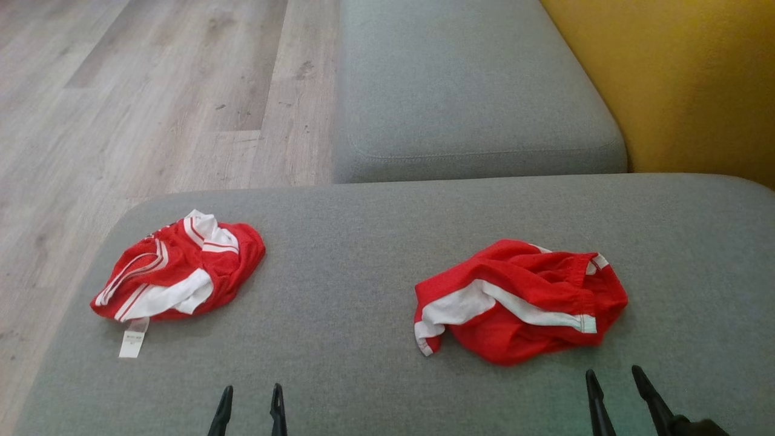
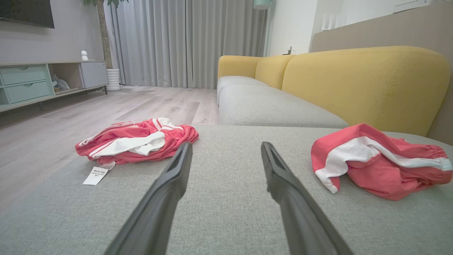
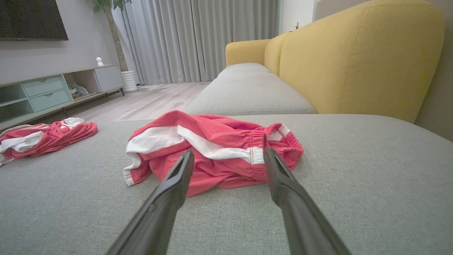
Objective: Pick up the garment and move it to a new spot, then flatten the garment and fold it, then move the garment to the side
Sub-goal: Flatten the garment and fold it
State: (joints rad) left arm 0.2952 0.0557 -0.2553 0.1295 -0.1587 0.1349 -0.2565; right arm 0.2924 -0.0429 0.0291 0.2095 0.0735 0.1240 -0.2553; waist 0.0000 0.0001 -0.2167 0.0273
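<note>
Two crumpled red garments with white stripes are seen on the grey cushion, and neither is held. The right garment lies in the lower right of the head view, just above the right gripper, whose fingers are spread apart and empty, with a narrow strip of cushion left between the tips and the cloth. In the right wrist view this heap is placed straight ahead of the fingers and is wider than the gap between them. Its long axis is laid from left to right of the frame, across the direction of the fingers, with the gathered waistband at the right end. The left garment is found at the middle left of the head view, up-left of the left gripper and well apart from it; these fingers are also held apart, over bare cushion. The right arm is therefore judged the nearer one, if the right garment is the one meant, which cannot be told for sure. A white label is attached to the lower edge of the left garment; print is seen on it, but it is too small to be read. No brand is visible.
</note>
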